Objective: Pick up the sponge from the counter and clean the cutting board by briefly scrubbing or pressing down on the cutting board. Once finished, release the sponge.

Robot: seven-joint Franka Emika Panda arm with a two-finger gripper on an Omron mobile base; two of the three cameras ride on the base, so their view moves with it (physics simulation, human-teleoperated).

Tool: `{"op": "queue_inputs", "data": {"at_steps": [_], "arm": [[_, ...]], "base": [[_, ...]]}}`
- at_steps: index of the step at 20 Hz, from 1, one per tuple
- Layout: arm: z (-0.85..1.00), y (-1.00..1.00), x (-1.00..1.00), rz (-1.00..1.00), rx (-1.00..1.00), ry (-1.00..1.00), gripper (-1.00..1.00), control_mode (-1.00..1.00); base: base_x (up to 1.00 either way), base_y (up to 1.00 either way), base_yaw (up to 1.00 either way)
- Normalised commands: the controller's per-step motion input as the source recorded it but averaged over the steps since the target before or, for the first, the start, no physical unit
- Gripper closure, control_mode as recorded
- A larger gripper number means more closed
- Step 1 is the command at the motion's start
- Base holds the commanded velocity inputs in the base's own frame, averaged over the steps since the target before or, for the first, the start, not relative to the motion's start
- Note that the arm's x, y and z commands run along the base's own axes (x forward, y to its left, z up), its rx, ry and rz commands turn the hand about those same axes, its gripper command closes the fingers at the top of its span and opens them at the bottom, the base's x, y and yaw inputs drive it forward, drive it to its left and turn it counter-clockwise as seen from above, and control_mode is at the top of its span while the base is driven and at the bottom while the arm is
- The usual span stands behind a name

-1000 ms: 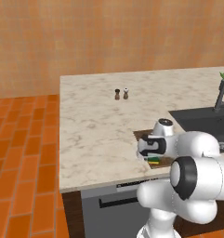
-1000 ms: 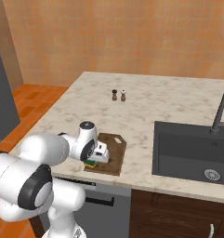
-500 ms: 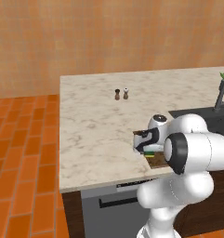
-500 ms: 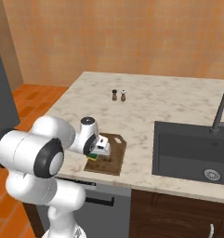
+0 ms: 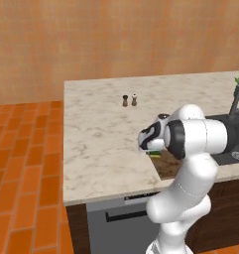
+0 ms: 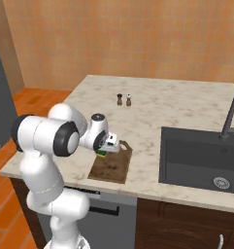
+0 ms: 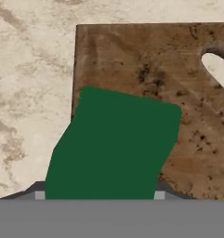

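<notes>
gripper [image 6: 105, 150] clamped on sponge [image 7: 111, 146] | sponge sat over handle-hole end of cutting board [image 7: 178, 88] | board flat on counter [image 6: 152, 114] | shakers [image 6: 124, 99] close together

Two small shakers [image 5: 129, 100], dark sink [image 6: 201, 159], faucet [image 6: 231, 115]

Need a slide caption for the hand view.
Green sponge held over the dark wooden cutting board near its handle hole, marble counter alongside.
</notes>
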Motion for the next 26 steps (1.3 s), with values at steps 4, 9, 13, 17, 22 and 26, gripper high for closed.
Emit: {"op": "queue_inputs", "data": {"at_steps": [4,9,13,17,22,26], "arm": [[0.0,-0.31,0.46,-0.02,0.0,0.0,1.0,-1.0],[-0.33,-0.67,-0.13,-0.1,0.0,0.0,1.0,-1.0],[-0.61,-0.44,-0.82,-0.03,-0.01,0.0,1.0,-1.0],[-0.15,-0.03,-1.0,0.01,-0.07,-0.09,1.0,-1.0],[-0.22,-0.04,-0.96,0.02,-0.03,0.05,1.0,-1.0],[-0.11,-0.27,-0.75,0.0,0.0,0.15,1.0,-1.0]], "base": [[0.0,0.0,0.0],[0.0,0.0,0.0],[0.0,0.0,0.0],[0.0,0.0,0.0],[0.0,0.0,0.0],[0.0,0.0,0.0]]}}
